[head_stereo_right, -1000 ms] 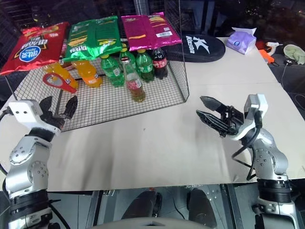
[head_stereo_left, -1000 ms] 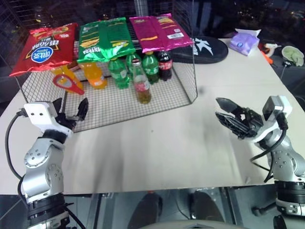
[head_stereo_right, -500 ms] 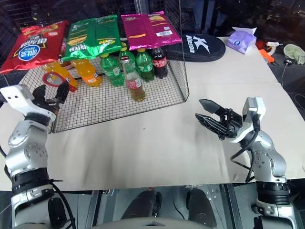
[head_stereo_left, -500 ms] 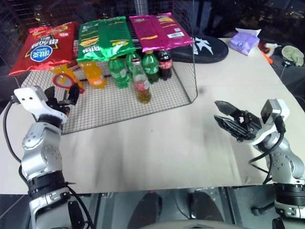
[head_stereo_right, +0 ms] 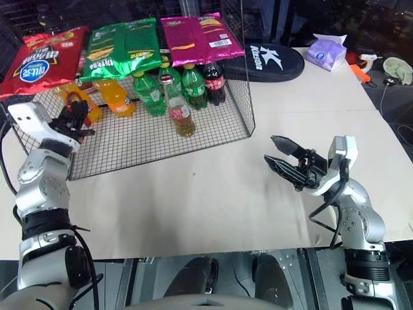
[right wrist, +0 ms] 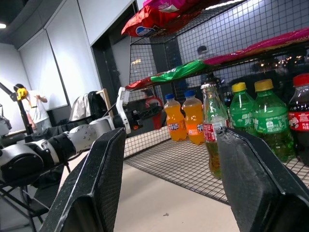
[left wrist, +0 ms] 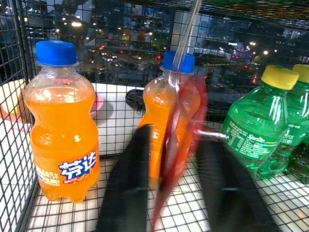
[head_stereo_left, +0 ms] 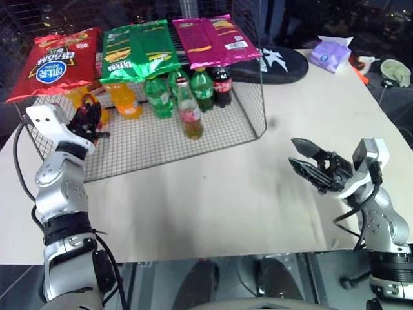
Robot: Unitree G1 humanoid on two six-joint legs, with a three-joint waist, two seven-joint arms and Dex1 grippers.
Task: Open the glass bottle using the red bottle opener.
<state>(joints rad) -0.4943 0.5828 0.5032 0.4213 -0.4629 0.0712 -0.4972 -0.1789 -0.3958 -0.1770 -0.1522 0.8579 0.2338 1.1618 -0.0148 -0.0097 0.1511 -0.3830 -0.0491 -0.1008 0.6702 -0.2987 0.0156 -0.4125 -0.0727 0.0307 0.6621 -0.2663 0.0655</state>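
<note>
The glass bottle (head_stereo_left: 189, 113), with amber liquid, a red label and a narrow neck, stands upright in the wire rack (head_stereo_left: 245, 126) in front of the green bottles. It also shows in the right wrist view as the glass bottle (right wrist: 212, 130). At the rack's left end my left gripper (head_stereo_left: 88, 119) is shut on the red bottle opener (left wrist: 177, 140), which sits blurred between its two black fingers (left wrist: 126, 188). Over the table on the right, well apart from the rack, my right gripper (head_stereo_left: 293, 153) is open with nothing in it.
Snack bags in red (head_stereo_left: 55, 61), green (head_stereo_left: 137, 48) and pink (head_stereo_left: 213, 35) lie on top of the rack. Orange bottles (head_stereo_left: 124, 100), green bottles (head_stereo_left: 157, 95) and a cola bottle (head_stereo_left: 222, 84) stand inside. A black pouch (head_stereo_left: 281, 61) and a tissue pack (head_stereo_left: 330, 55) lie behind on the table (head_stereo_left: 213, 200).
My left gripper has moved forward and up to the hanging red opener and shut on it. The right arm has stayed put.
</note>
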